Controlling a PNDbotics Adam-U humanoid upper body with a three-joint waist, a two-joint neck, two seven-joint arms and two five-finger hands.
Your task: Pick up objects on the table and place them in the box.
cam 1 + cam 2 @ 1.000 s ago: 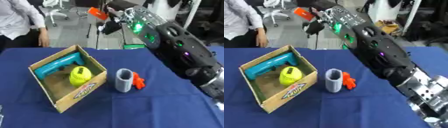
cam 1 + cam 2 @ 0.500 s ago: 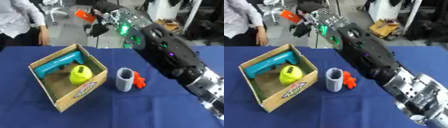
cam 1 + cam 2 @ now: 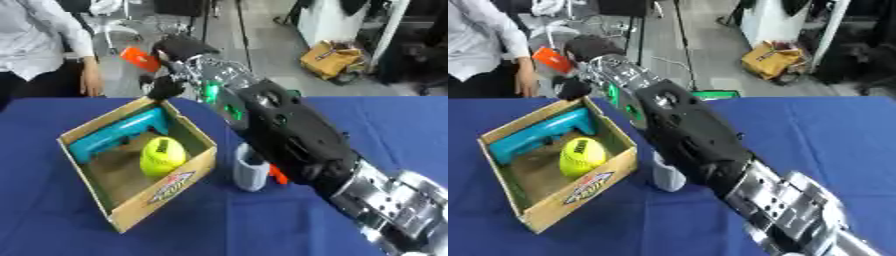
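Right hand point(image 3: 166, 75) holds an orange object point(image 3: 139, 58) above the box's point(image 3: 166, 187) far corner.

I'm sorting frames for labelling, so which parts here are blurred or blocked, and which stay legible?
Left eye view: the right hand and its orange object are smeared; the box, teal tool and yellow ball read clearly. Right eye view: the arm covers most of the grey cup; the background is soft in both views.
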